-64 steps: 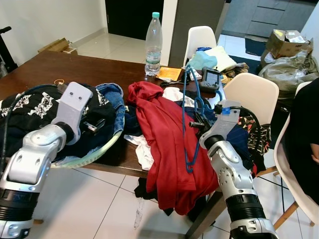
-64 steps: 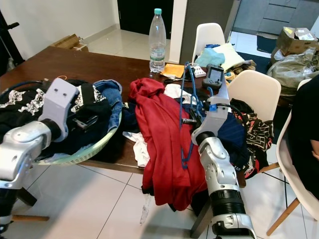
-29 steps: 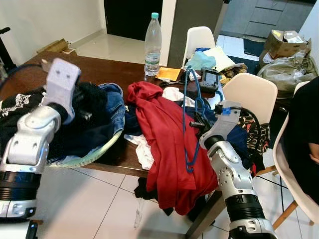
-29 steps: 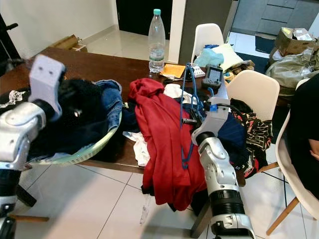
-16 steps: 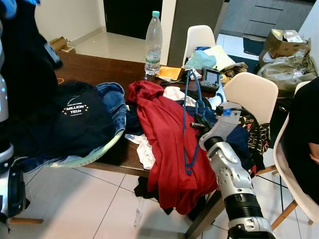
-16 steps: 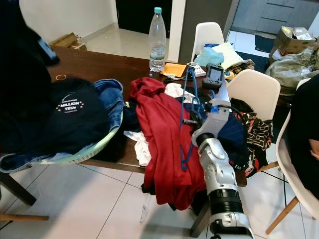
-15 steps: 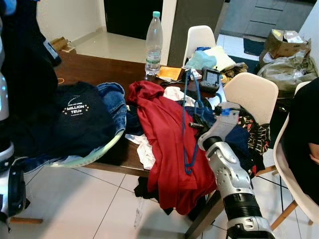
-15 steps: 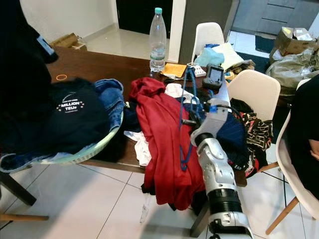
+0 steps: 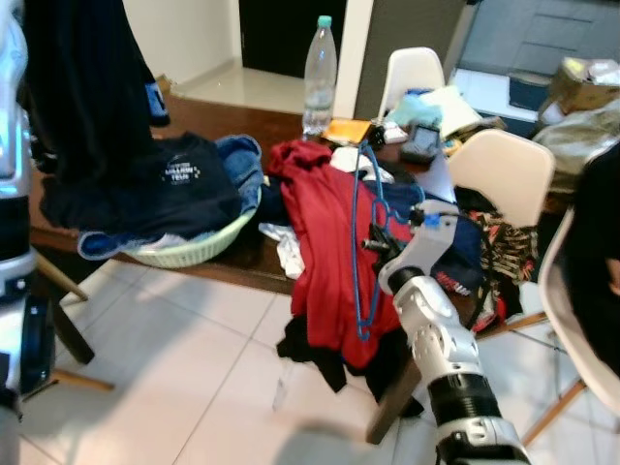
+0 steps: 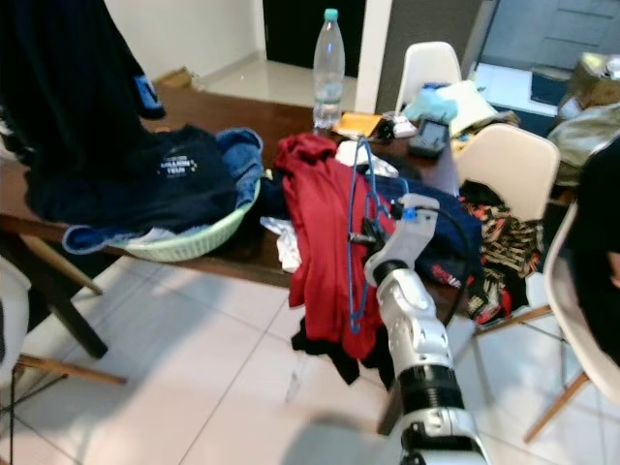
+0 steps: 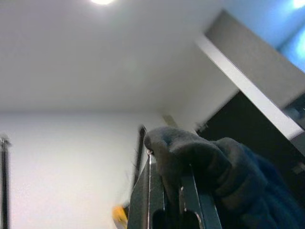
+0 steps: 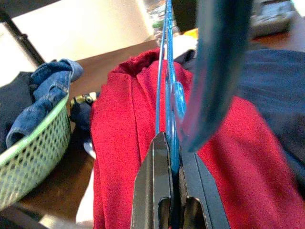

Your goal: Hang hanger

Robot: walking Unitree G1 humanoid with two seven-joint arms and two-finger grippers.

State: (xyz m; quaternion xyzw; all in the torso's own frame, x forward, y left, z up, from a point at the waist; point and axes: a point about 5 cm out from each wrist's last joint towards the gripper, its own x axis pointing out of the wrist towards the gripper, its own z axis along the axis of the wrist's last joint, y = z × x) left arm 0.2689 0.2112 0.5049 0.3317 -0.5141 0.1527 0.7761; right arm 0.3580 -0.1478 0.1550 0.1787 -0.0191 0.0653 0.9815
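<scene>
My right tool (image 12: 172, 181) is clenched on a blue hanger (image 9: 363, 242), its two black fingers (image 12: 155, 191) pinching the thin blue frame between them. The hanger stands upright in front of me, its hook end about halfway up and its long loop hanging down over a red garment (image 9: 325, 242) that spills off the edge of the wooden counter (image 9: 242, 116). My right arm reaches up from the lower right to hold it there.

My left tool (image 11: 164, 183) is raised high, toward the ceiling, and is grasping a dark navy garment (image 9: 87, 87); the cloth bunches between and over its fingers. That garment hangs down at the far left, just above a pale green laundry basket (image 9: 189, 250) piled with dark clothes and blue jeans (image 9: 242, 160).

Further back on the counter stands a clear water bottle (image 9: 317, 68) with a green cap. White chairs (image 9: 499, 174) stand to the right of the counter, with clothes heaped on and around them. The floor (image 9: 184, 368) is pale tile.
</scene>
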